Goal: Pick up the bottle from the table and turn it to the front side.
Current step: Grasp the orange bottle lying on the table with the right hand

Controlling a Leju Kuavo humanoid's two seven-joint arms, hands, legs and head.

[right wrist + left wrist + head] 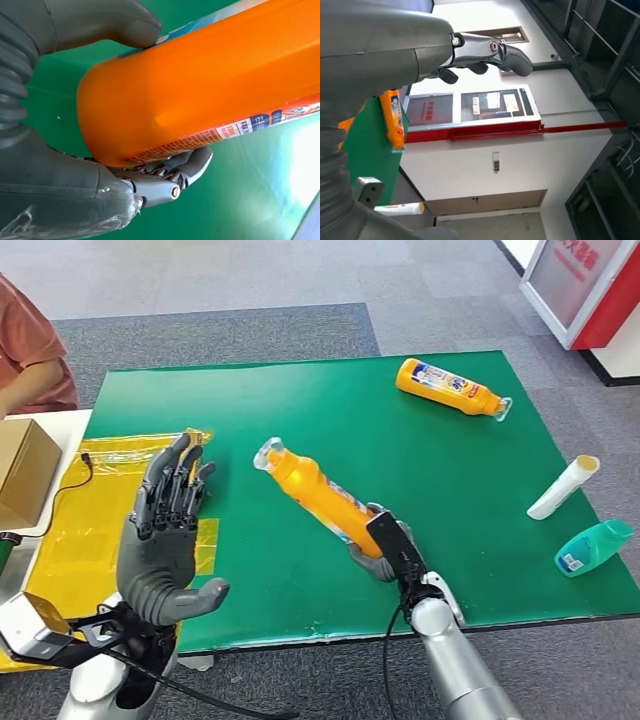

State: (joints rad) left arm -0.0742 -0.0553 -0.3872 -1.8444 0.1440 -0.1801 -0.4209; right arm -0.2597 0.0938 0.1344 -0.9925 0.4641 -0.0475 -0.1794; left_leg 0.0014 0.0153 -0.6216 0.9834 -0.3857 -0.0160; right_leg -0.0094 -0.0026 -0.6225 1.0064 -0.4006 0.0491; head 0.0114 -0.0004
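My right hand (389,545) grips an orange bottle (317,492) by its base and holds it tilted above the green mat (249,405), its clear cap pointing to the far left. The right wrist view shows the bottle's orange base (181,95) clamped between thumb and fingers (170,175), with a strip of label along one edge. My left hand (167,530) is raised over the mat's left edge, fingers up and apart and holding nothing. A second orange bottle (451,388) lies on its side at the far right of the mat, label up; it also appears in the left wrist view (393,120).
A white tube (562,487) and a teal bottle (594,546) stand at the mat's right edge. Yellow plastic (98,510) covers the table's left side, with a cardboard box (26,470) beyond. A person in an orange top (26,350) sits far left.
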